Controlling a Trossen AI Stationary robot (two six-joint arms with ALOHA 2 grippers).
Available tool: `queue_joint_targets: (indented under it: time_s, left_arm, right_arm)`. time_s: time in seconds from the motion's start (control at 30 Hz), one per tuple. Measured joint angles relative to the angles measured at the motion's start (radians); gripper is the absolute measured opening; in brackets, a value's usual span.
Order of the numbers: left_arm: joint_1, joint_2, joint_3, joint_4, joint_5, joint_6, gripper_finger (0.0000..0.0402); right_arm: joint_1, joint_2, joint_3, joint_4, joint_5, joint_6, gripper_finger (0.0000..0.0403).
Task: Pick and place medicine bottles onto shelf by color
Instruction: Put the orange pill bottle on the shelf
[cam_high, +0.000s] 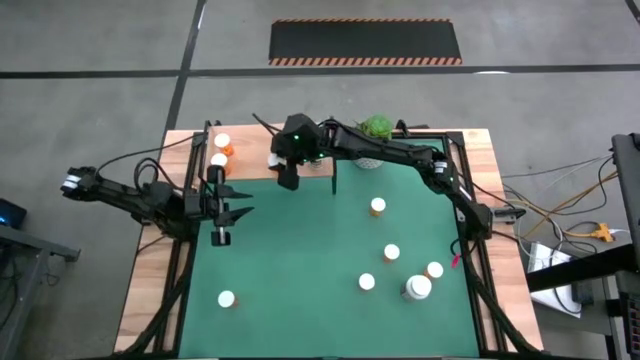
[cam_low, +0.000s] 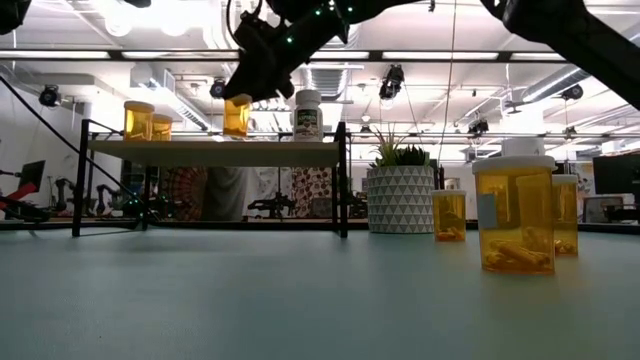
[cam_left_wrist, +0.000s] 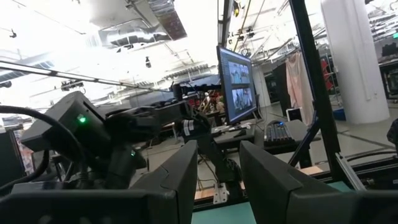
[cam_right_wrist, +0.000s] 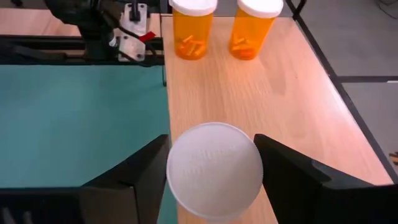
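The right gripper (cam_right_wrist: 211, 180) was held over the shelf (cam_right_wrist: 298, 118), a light wooden board on thin black posts, and its fingers were clamped on an orange bottle (cam_low: 237, 115) with a white cap. In the low view this bottle hung just above the board, apparently not yet touching it, though the angle made that hard to judge. Two more orange, white-capped bottles (cam_right_wrist: 191, 28) were seen standing upright near the shelf's far left end, pills visible through their walls. A white bottle (cam_low: 308, 114) with a label stood on the shelf just beside the held one. Six bottles, one of them larger and wider (cam_high: 417, 289), were scattered on the green mat (cam_high: 300, 250) in front of the shelf. The left gripper (cam_high: 222, 210) was parked off the shelf's left end, its fingers spread and empty.
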Motion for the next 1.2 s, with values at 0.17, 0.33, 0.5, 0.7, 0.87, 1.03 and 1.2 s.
queue_joint_targets:
  time_s: [0.17, 0.33, 0.5, 0.7, 0.87, 1.03, 1.2]
  left_arm:
    - [0.0, 0.0, 0.0, 0.0, 0.0, 0.001, 0.0104]
    - [0.0, -0.002, 0.0, 0.001, 0.0, 0.001, 0.0104]
    - [0.0, -0.002, 0.0, 0.001, 0.0, 0.001, 0.0104]
    - [-0.001, 0.014, 0.0, 0.001, 0.0, 0.0, 0.0104]
    - [-0.001, 0.041, 0.0, 0.002, 0.0, -0.01, 0.0104]
    - [0.001, 0.126, 0.004, 0.031, -0.001, -0.077, 0.0104]
    - [0.001, 0.266, 0.047, 0.078, 0.0, -0.146, 0.0104]
  right_arm:
    - [-0.001, 0.0, 0.0, -0.013, 0.001, -0.001, 0.0257]
    - [-0.003, 0.0, 0.0, -0.019, 0.002, -0.003, 0.027]
    - [-0.003, -0.027, 0.0, -0.027, 0.003, -0.003, 0.0262]
    - [0.024, -0.125, 0.0, -0.14, 0.003, -0.032, 0.0242]
    - [0.085, -0.236, 0.0, -0.292, 0.002, -0.047, 0.0214]
    - [0.177, -0.339, -0.041, -0.435, 0.002, -0.038, 0.0178]
    - [0.287, -0.448, -0.202, -0.451, 0.001, -0.017, 0.0142]
